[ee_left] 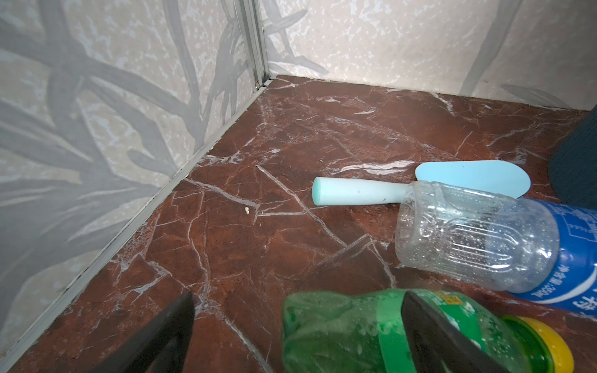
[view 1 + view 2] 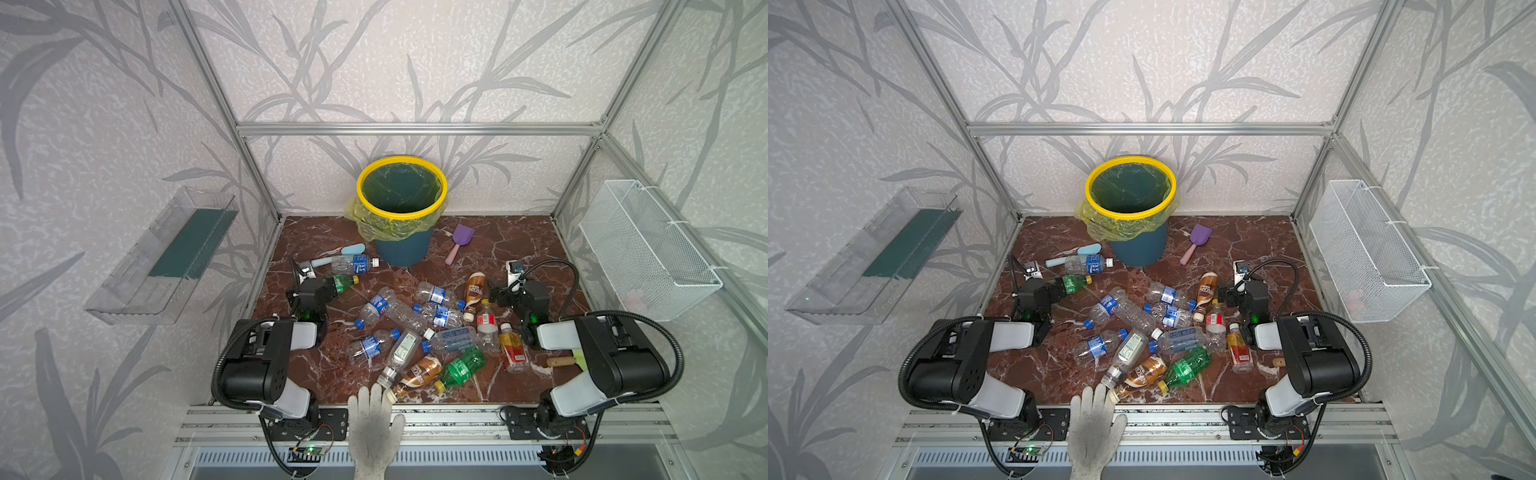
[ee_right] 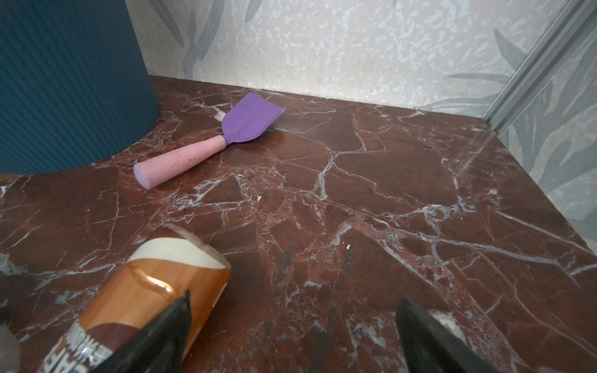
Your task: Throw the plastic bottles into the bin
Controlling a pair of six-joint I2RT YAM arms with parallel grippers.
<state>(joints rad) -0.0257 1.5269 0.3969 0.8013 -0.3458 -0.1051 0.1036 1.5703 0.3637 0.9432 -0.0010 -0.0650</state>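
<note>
In both top views the plastic bottles [image 2: 399, 311] lay heaped at the lower centre of the frame; the bin [image 2: 403, 249] stood upright above them, by the back wall. They looked empty, so probably light, thin and slippery; I would grip 1 at mid-body. Both arms were folded low, left gripper [image 2: 332, 286] at centre left, right gripper [image 2: 494, 293] at centre right. In the left wrist view its fingers [image 1: 436, 332] stood wide apart, 1 over a crushed green bottle [image 1: 339, 329]. In the right wrist view the fingers [image 3: 161, 332] were apart too, a brown bottle [image 3: 151, 284] just beside 1.
</note>
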